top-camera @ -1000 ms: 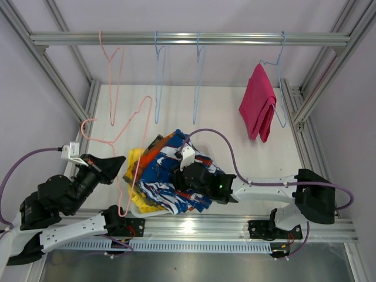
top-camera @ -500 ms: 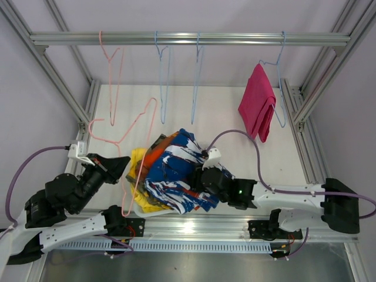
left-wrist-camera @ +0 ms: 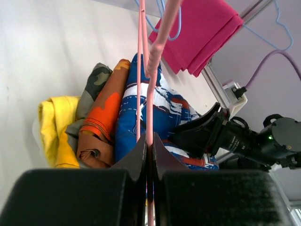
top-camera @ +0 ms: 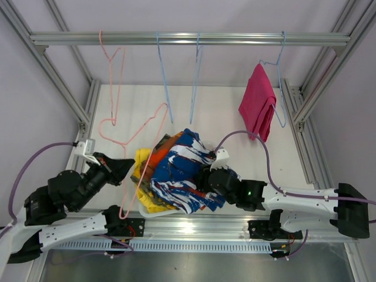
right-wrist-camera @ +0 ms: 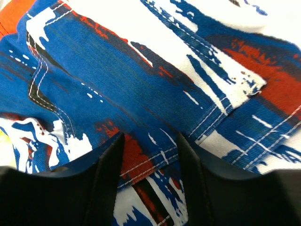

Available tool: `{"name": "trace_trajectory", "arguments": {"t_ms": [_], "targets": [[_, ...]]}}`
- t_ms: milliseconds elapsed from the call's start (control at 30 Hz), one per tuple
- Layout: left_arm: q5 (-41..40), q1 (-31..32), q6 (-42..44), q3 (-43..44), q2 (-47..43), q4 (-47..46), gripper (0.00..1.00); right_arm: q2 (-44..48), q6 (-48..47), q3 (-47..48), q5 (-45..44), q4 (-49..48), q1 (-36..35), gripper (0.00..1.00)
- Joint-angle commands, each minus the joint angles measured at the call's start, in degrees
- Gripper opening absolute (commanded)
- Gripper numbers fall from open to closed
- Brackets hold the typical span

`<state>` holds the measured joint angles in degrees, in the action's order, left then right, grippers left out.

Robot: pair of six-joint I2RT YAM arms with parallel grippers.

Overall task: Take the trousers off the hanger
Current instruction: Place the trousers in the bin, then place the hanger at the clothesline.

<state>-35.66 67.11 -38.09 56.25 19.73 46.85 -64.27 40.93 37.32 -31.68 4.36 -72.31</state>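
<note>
A white table (top-camera: 247,126) stands inside a metal frame, with a rail (top-camera: 188,39) across the top. Thin wire hangers (top-camera: 194,82) hang on the rail (pink and blue ones). The left gripper (left-wrist-camera: 147,141) is pressed together on a loose pink hanger (left-wrist-camera: 151,84). The right gripper (right-wrist-camera: 148,146), fingers spread, is low over the blue-white-red trousers (top-camera: 182,170), which lie on top of a pile at the table's front edge. The magenta trousers (top-camera: 258,106) hang at the rail's right end.
</note>
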Motion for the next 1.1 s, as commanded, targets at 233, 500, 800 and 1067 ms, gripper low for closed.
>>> {"name": "trace_trajectory", "arguments": {"t_ms": [233, 500, 800, 1067], "targets": [[5.0, 0.4, 4.9, 28.7, 11.5, 18.1, 0.00, 5.8, -9.9, 12.4, -3.8, 16.5, -0.5, 0.60], [11.6, 0.4, 9.4, 41.8, 24.8, 16.4, 0.01, 10.7, -12.8, 15.4, -6.8, 19.5, -1.1, 0.62], [19.0, 0.4, 13.1, 56.5, 47.5, 9.3, 0.01, 15.0, -14.7, 26.9, -18.0, 25.7, -1.2, 0.68], [17.7, 0.0, 16.8, 69.9, 65.9, 6.1, 0.00, 20.1, -20.1, 34.2, -21.6, 27.9, -1.3, 0.70]]}}
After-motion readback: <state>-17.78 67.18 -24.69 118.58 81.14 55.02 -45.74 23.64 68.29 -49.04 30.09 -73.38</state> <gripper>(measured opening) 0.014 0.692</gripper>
